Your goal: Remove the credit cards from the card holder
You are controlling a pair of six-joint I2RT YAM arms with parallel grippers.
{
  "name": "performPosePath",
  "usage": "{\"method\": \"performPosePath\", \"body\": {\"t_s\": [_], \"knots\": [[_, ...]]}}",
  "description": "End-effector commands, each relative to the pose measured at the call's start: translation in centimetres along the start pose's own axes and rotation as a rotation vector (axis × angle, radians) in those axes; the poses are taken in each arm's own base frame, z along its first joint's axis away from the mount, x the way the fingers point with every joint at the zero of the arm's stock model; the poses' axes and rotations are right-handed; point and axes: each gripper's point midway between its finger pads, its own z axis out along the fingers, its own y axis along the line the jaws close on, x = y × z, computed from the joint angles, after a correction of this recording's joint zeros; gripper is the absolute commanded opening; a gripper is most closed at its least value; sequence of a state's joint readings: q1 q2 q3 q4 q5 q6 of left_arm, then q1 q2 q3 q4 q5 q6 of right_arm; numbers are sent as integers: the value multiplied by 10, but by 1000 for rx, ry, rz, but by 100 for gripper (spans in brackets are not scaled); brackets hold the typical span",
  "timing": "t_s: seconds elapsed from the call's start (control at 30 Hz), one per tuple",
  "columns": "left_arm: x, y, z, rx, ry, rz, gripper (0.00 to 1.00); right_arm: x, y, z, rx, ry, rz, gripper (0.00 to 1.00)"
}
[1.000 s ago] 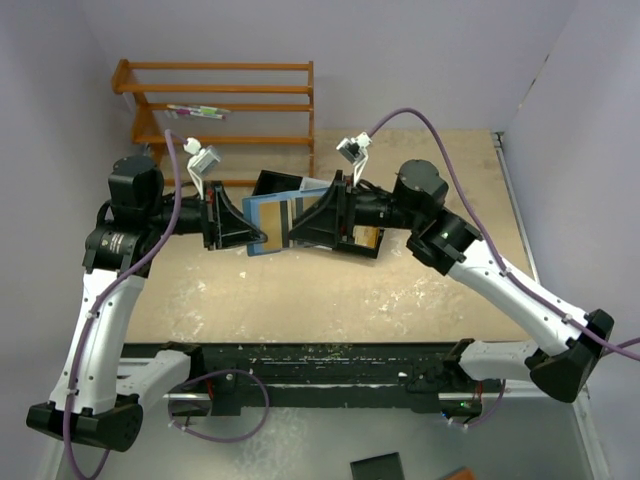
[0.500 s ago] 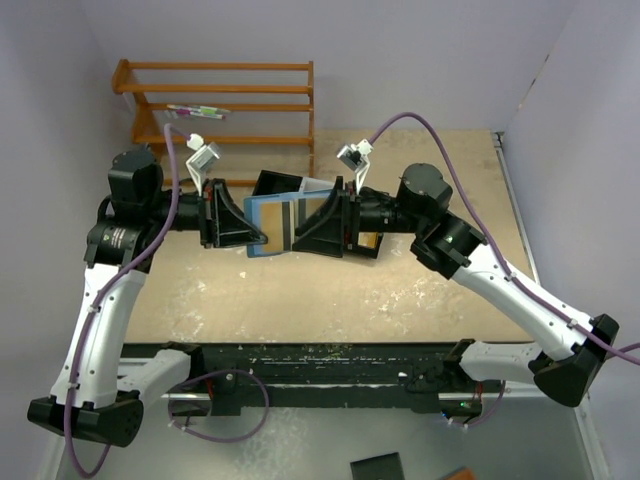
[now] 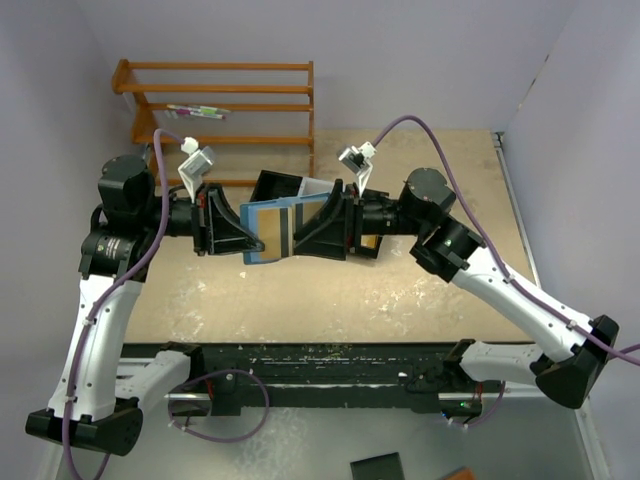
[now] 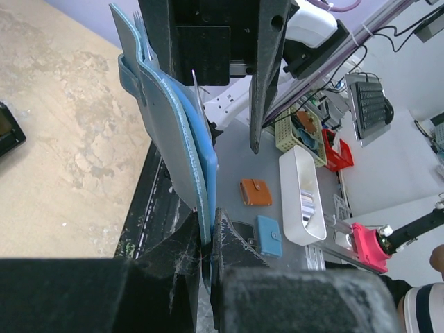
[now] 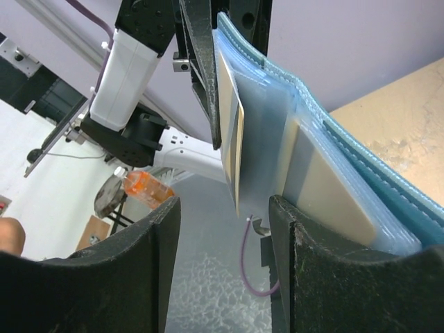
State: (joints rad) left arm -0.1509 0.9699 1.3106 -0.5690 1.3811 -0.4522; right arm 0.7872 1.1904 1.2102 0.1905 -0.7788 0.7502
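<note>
Blue and stitched, the holder (image 3: 262,230) is held spread open above the table (image 3: 400,290), its clear pockets showing two gold-tan cards. One card (image 5: 230,118) sticks partway out of its pocket, and the other (image 5: 333,194) sits deeper in. The left gripper (image 4: 207,236), at the holder's 9 o'clock, is clamped on its blue edge. The right gripper (image 5: 223,208), at 3 o'clock, stands parted astride the protruding card without pinching it. A black tray (image 3: 275,185) lies close at 12 o'clock, with bare tabletop at 6.
</note>
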Motion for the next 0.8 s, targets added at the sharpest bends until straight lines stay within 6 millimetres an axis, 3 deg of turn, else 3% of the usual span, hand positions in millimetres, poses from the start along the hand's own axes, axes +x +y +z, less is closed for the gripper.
{"method": "performPosePath", "body": {"t_s": [0.0,0.27,0.37,0.53,0.77], "knots": [[6,-16,-3,72,23,44,0,-28,12,6,-49,-81,-67,56],[6,-23,-4,88,28,52,0,-34,14,13,-93,-105,-45,48],[7,-24,-4,90,29,51,0,-34,19,13,-126,-109,-36,38],[7,-24,-4,89,28,50,0,-28,24,12,-167,-95,-17,10],[3,-25,-4,89,24,50,0,-15,29,3,-183,-71,3,1]]}}
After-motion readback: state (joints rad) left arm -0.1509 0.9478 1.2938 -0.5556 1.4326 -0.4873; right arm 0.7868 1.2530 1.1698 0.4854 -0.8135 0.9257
